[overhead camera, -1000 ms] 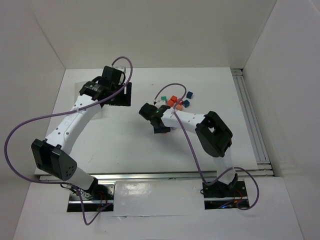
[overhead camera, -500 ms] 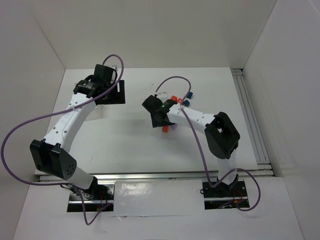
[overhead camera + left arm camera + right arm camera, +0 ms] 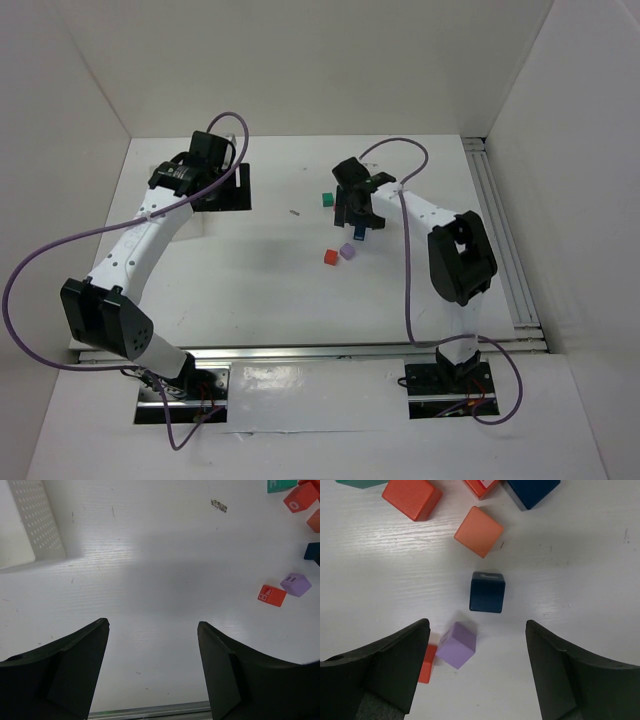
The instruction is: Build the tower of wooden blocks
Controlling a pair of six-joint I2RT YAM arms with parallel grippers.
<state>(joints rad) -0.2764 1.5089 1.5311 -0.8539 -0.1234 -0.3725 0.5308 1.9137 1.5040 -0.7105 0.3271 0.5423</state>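
Observation:
The wood blocks lie loose on the white table, none stacked on another, so no tower stands. In the right wrist view a purple block (image 3: 457, 645) and a red block (image 3: 426, 664) lie by the left finger. A dark blue block (image 3: 487, 592) and a light orange block (image 3: 479, 531) lie ahead of them. More red, blue and teal blocks sit at the top edge. My right gripper (image 3: 476, 628) (image 3: 355, 212) hangs open above them, holding nothing. From above I see the red block (image 3: 329, 257), the purple block (image 3: 347, 251) and a teal block (image 3: 326, 200). My left gripper (image 3: 151, 625) (image 3: 228, 185) stands open over bare table.
A white perforated tray (image 3: 35, 530) lies at the far left of the left wrist view. That view also shows the red block (image 3: 272, 595) and the purple block (image 3: 296, 584) off to the right. White walls enclose the table; a metal rail (image 3: 500, 240) runs along its right side.
The right gripper has opened and swung back and to the right, over the block cluster. The red and purple blocks now lie uncovered where it was. The left arm shifted slightly left.

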